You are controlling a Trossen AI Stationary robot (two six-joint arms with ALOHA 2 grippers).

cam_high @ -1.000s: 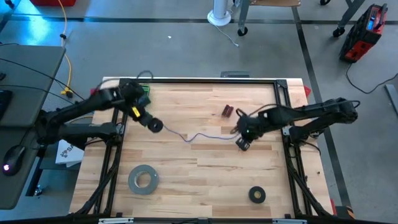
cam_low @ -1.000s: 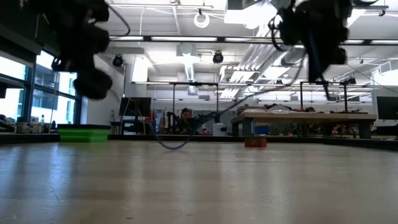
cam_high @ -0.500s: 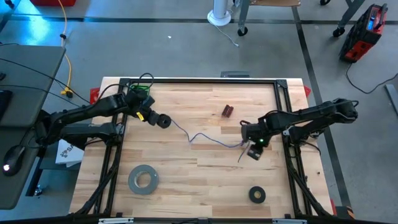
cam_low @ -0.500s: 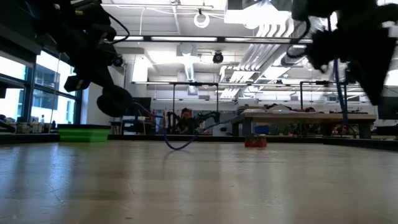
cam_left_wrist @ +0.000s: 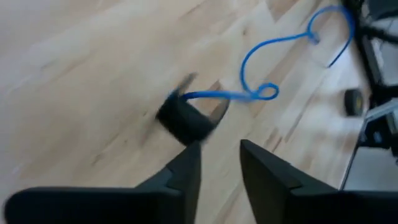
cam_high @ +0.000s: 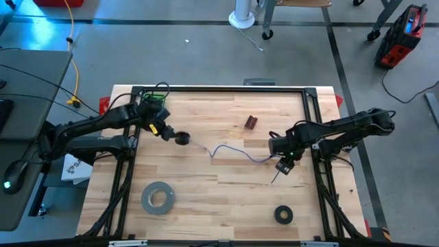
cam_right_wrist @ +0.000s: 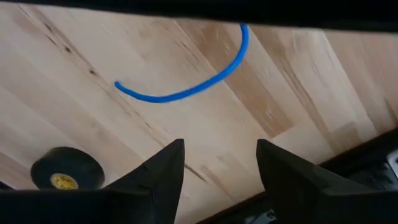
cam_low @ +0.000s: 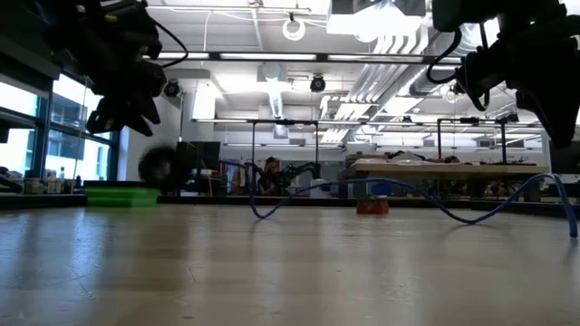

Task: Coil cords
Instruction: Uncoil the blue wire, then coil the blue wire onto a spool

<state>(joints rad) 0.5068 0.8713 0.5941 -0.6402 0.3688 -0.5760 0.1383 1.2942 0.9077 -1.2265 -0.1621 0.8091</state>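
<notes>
Cords: one blue cable [cam_high: 233, 152], lying loose and wavy across the middle of the table [cam_high: 226, 199], stretched between the two arms, not coiled.
Cable ends: one dark blob [cam_left_wrist: 181, 121] at the left end, in the air just ahead of the left fingers (blurred, so its shape is unclear); the right end trails down past the right arm's fingers to a thin tail on the wood.
Tape rolls: two, a larger grey roll [cam_high: 157, 197] near the front left, and a small black ring [cam_high: 283, 215] near the front right.
Other items: one small dark red block [cam_high: 251, 123] toward the far side of the table, one green tray [cam_low: 121, 194] at the far left corner.
Arms: two.
Left gripper [cam_high: 169, 135]: reaches in from the left edge, angled down toward the table, with fingers [cam_left_wrist: 186, 174] parted and empty (the dark cable end is free in front of them).
Right gripper [cam_high: 284, 165]: reaches in from the right edge, bent down over the cable's right end, with fingers [cam_right_wrist: 163, 168] spread apart and nothing between them; a curve of cable lies on the wood beyond.
</notes>
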